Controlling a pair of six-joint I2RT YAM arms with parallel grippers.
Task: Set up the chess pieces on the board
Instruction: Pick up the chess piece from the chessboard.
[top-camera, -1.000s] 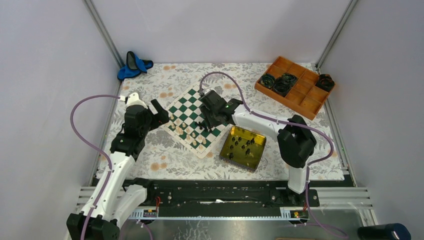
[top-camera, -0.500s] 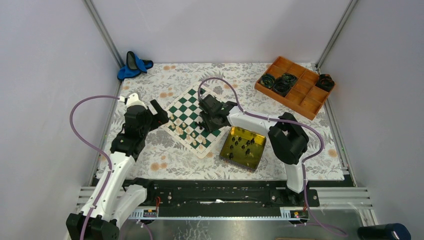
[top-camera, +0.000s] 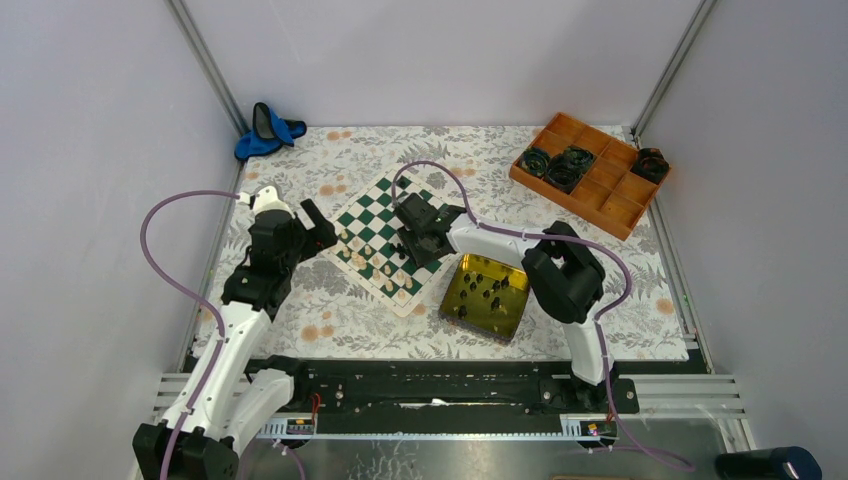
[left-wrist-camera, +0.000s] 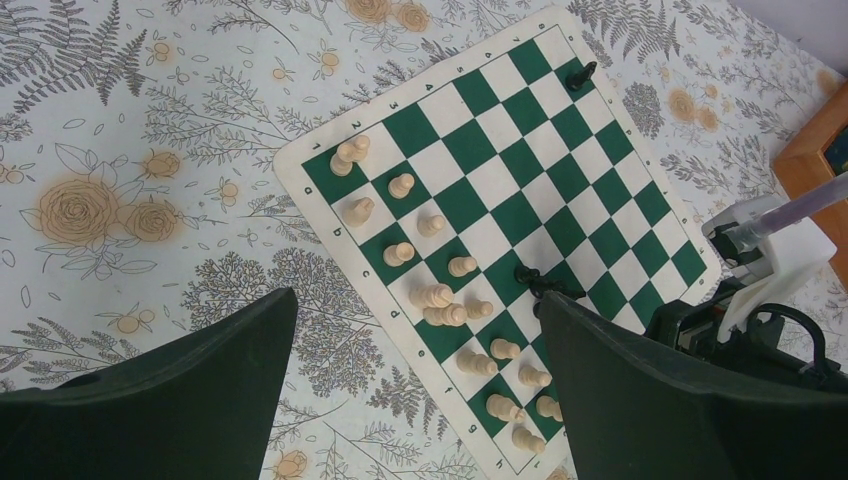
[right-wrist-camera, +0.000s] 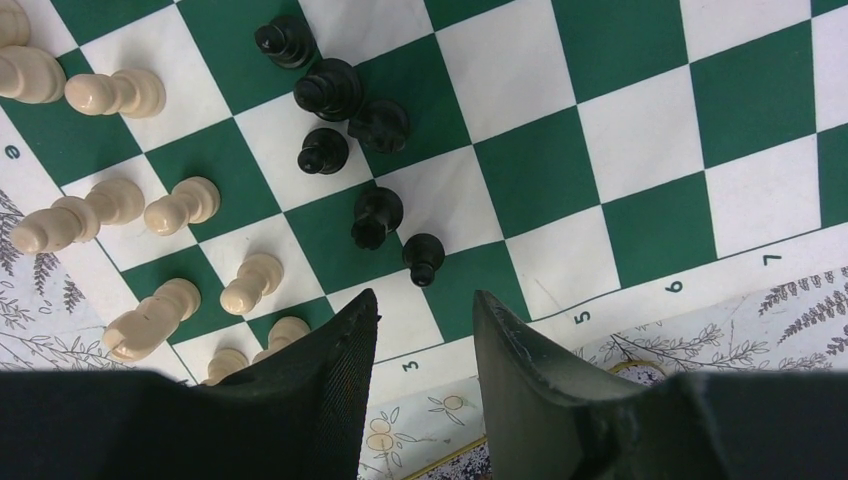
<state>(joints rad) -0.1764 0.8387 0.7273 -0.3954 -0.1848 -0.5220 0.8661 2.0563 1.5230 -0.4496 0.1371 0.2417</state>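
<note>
The board (top-camera: 370, 212) lies at an angle on the floral desk (top-camera: 330, 315). Cream pieces (left-wrist-camera: 437, 297) occupy two loose rows along the board's edge nearest the left arm, all of them upright. Black pieces (right-wrist-camera: 328, 88) cluster toward the board's right border. The left hand (top-camera: 318, 226) hovers off the board's left edge, spread wide and empty. The right hand (right-wrist-camera: 425, 305) hangs over the board's right border, fingers partly apart with nothing between them. A yellow tin tray (top-camera: 508, 312) with more black pieces lies just beside the board's right corner.
</note>
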